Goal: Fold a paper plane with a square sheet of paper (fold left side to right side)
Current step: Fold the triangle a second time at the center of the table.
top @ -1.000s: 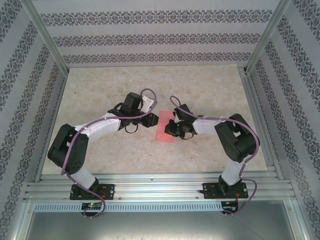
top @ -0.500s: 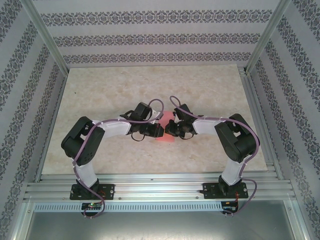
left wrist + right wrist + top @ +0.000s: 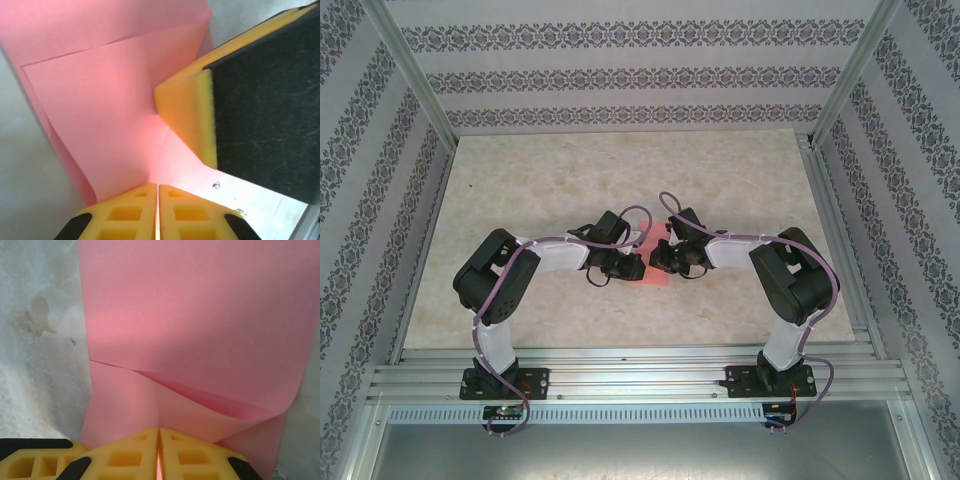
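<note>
Marbled table (image 3: 520, 180) holds pink paper (image 3: 651, 274), partly hidden by both end effectors (image 3: 634, 262).

paper sheet (image 3: 656, 274) on table (image 3: 570, 170), between left jaws and right jaws
</note>
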